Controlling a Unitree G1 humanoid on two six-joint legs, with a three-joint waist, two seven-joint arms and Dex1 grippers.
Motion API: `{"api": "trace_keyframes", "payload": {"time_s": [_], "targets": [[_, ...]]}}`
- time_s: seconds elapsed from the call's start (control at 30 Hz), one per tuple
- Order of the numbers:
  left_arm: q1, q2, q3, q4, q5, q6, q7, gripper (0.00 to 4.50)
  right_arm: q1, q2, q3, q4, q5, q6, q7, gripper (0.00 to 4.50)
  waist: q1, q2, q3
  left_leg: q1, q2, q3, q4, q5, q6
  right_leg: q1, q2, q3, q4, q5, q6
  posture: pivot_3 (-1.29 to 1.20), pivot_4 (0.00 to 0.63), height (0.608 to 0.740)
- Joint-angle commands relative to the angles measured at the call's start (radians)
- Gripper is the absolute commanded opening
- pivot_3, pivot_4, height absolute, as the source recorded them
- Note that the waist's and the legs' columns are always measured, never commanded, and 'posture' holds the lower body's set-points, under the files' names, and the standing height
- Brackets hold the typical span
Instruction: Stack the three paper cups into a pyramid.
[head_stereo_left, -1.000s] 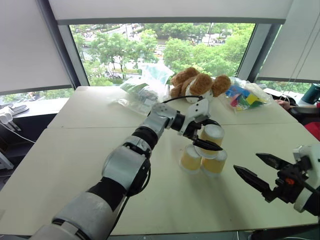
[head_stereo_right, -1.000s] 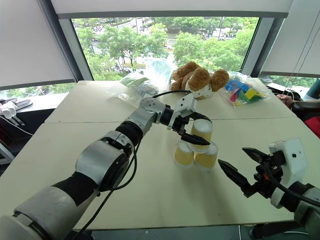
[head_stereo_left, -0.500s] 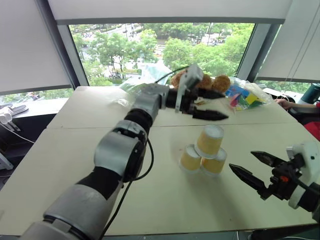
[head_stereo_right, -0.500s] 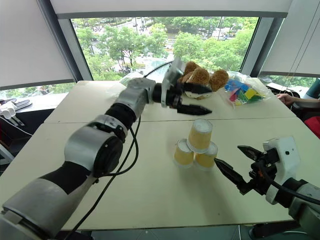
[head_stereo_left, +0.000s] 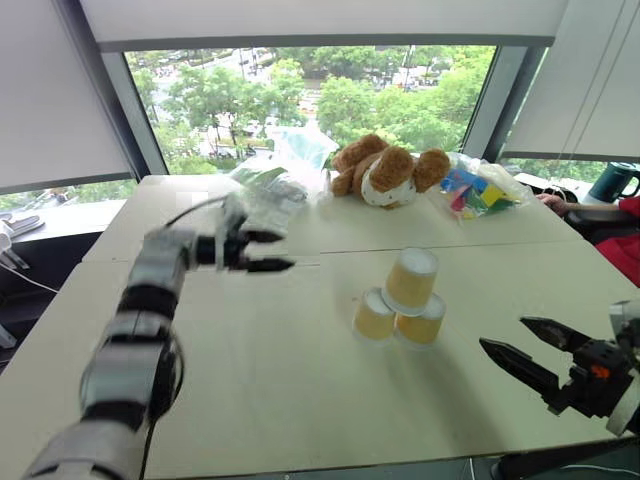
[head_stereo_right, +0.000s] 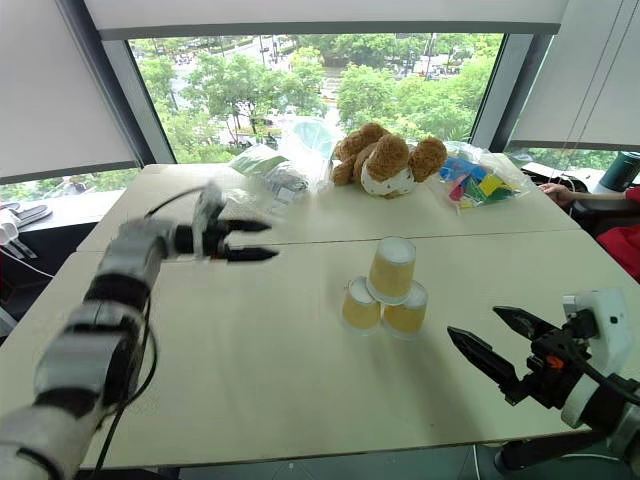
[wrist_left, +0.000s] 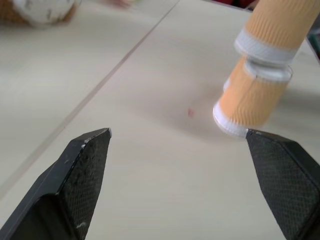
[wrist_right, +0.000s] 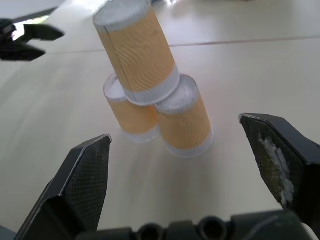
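pyramid (head_stereo_left: 401, 301) of three cups on table (head_stereo_left: 250, 380), both pincers gaping, empty

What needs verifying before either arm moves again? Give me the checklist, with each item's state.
1. Pyramid built, two cups below and one above: ok.
2. Top cup upright: ok.
3. Left claw open and apart from the cups: ok.
4. Right claw open and apart from the cups: ok.
5. Teddy bear and bags away from the stack: ok.
6. Top cup seated firmly on both lower cups: cannot tell.
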Motion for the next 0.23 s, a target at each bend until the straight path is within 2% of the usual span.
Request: {"api": "trace_keyframes", "payload": {"time_s": [0.03, 0.13, 0.23], "targets": [[0.210, 0.025, 0.068, -0.483, -0.137, 0.275, 0.122, 4.41, 0.013, 0.002, 0.019, 0.058, -0.085, -0.031, 0.068, 4.50, 0.006, 0.000, 0.000, 0.000, 0.000, -0.002, 0.000, 0.000, 0.000, 0.000, 0.000, 0.000, 0.000, 0.000, 0.000, 0.00, 0.150, 0.740], [0.430, -0.009, 0.130, -0.794, -0.264, 0.491, 0.250, 4.41, 0.028, -0.014, 0.050, 0.100, -0.163, -0.038, 0.126, 4.50, 0.020, 0.001, 0.000, 0.001, -0.001, -0.004, 0.000, 0.000, 0.000, 0.004, 0.000, 0.001, -0.002, 0.000, -0.001, 0.00, 0.150, 0.740], [0.582, -0.037, 0.142, -0.946, -0.312, 0.538, 0.344, 4.41, -0.010, -0.023, 0.077, 0.132, -0.189, -0.041, 0.153, 4.50, 0.028, 0.002, -0.001, 0.003, 0.000, -0.004, 0.001, 0.000, 0.000, 0.007, 0.001, 0.001, -0.008, 0.000, -0.001, 0.00, 0.150, 0.740]]}}
